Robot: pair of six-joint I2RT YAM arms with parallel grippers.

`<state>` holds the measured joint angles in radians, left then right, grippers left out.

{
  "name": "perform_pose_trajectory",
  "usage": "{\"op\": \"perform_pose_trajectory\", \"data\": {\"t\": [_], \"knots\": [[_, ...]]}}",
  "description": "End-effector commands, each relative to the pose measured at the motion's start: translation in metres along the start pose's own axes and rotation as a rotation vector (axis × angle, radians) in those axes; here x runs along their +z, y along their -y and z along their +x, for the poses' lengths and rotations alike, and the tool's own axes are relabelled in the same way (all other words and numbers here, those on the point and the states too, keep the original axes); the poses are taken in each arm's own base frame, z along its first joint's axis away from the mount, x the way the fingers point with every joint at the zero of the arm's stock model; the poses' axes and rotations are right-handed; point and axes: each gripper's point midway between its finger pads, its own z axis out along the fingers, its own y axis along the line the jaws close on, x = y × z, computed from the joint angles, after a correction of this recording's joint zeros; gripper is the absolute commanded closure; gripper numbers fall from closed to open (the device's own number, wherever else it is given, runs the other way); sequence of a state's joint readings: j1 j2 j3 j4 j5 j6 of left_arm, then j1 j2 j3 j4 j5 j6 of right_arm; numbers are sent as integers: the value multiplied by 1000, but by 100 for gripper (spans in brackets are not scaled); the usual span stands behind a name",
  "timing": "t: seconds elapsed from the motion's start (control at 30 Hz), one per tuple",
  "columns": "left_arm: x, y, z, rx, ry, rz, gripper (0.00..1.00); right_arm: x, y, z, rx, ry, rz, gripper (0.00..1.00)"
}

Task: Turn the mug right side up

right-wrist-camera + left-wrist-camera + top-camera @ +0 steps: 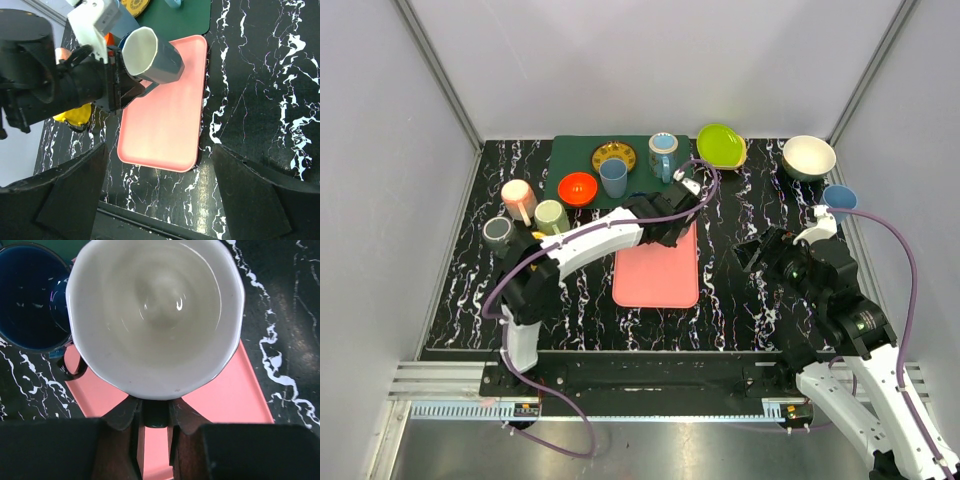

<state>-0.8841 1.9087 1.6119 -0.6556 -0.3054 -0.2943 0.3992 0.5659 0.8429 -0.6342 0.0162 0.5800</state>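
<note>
My left gripper (155,412) is shut on the dark handle of a mug (155,315) that is white inside. In the right wrist view the mug (150,55) is grey-blue outside and hangs tilted above the far end of the pink tray (165,125), with its mouth facing up and towards the left wrist. In the top view the left gripper (672,218) is over the tray's far edge (655,275) and hides most of the mug. My right gripper (160,195) is open and empty above the table near the tray's front right; it also shows in the top view (760,250).
A green mat (638,180) at the back holds a yellow plate (614,155), an orange bowl (578,188), a blue cup (613,177) and a light blue mug (663,155). Pink, green and grey cups (518,198) stand at the left. A lime bowl (720,145), a cream bowl (808,157) and a blue cup (839,200) stand at the right.
</note>
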Motion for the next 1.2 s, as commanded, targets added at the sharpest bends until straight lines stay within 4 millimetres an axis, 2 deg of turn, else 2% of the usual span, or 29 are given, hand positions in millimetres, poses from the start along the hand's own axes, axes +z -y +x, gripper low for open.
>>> {"op": "perform_pose_trajectory", "data": {"t": [0.0,0.03,0.17,0.27,0.3,0.5,0.6,0.67,0.77,0.87,0.9,0.97,1.0,1.03,1.07,1.1,1.13,1.17], "knots": [[-7,-8,-56,-16,137,-42,100,1,3,-2,-20,11,15,11],[4,-12,-50,-13,100,-52,100,1,3,-2,-22,10,17,11],[14,-16,-59,-21,96,-49,100,0,5,0,-20,8,19,10],[28,-20,-55,-18,60,-53,100,0,6,2,-19,6,22,11],[28,-21,-60,-22,62,-50,100,0,7,3,-22,4,24,11],[44,-23,-55,-21,25,-43,100,3,10,5,-34,-6,36,10],[47,-19,-49,-27,5,-27,89,3,12,4,-41,-3,46,11],[44,-17,-46,-31,2,-22,77,4,13,3,-46,-3,51,10],[35,-12,-46,-23,14,-14,69,4,12,1,-43,2,53,10],[13,-6,-58,-19,76,-14,57,4,12,1,-36,3,52,10],[-4,-6,-69,-28,119,-12,45,3,11,1,-35,5,51,10],[-21,-8,-79,-50,161,-4,21,2,10,-1,-32,12,48,10],[-43,-12,-89,-69,204,-2,4,1,9,-3,-31,15,47,10],[-53,-17,-92,-87,224,-8,1,0,10,-3,-31,17,52,10],[-60,-22,-86,-92,224,-23,1,-1,9,-5,-31,24,49,10],[-87,-37,-95,-124,288,-51,1,-2,10,-4,-33,26,51,10],[-97,-45,-93,-148,310,-73,1,-2,10,-4,-33,28,52,10],[-97,-55,-75,-150,291,-112,1,-3,11,-5,-33,31,51,10]]}}
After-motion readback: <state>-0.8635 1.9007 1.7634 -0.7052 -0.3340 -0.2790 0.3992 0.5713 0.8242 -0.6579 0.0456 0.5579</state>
